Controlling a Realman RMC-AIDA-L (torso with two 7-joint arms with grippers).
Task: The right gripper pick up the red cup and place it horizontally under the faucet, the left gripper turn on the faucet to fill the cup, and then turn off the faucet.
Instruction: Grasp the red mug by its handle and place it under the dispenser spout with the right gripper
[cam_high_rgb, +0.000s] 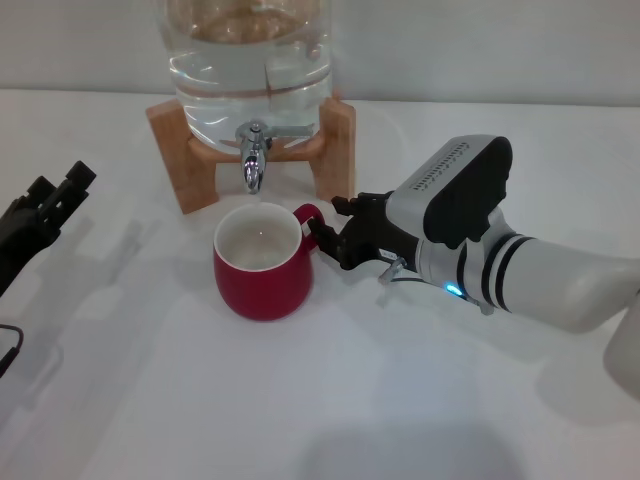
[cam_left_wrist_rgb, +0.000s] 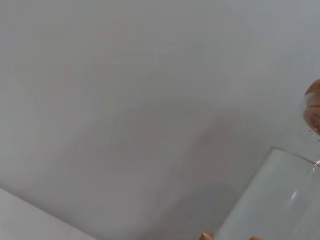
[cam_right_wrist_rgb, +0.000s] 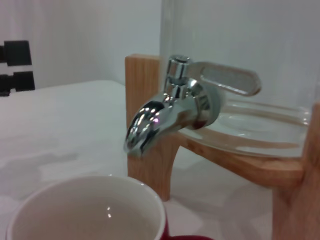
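Observation:
The red cup (cam_high_rgb: 263, 272) stands upright on the white table, straight below the faucet (cam_high_rgb: 254, 160) of the glass water jar. No water stream shows. My right gripper (cam_high_rgb: 325, 222) reaches in from the right, its two black fingers part open at the cup's small handle. In the right wrist view the faucet (cam_right_wrist_rgb: 167, 116) with its side lever is close above the cup's white rim (cam_right_wrist_rgb: 85, 192). My left gripper (cam_high_rgb: 55, 195) is open and empty at the far left, well away from the faucet. It also shows far off in the right wrist view (cam_right_wrist_rgb: 14, 67).
The glass jar (cam_high_rgb: 250, 60) rests on a wooden stand (cam_high_rgb: 185, 150) at the back of the table, close behind the cup. The left wrist view shows only the wall and a part of the jar (cam_left_wrist_rgb: 280, 200). A black cable (cam_high_rgb: 8, 345) lies at the left edge.

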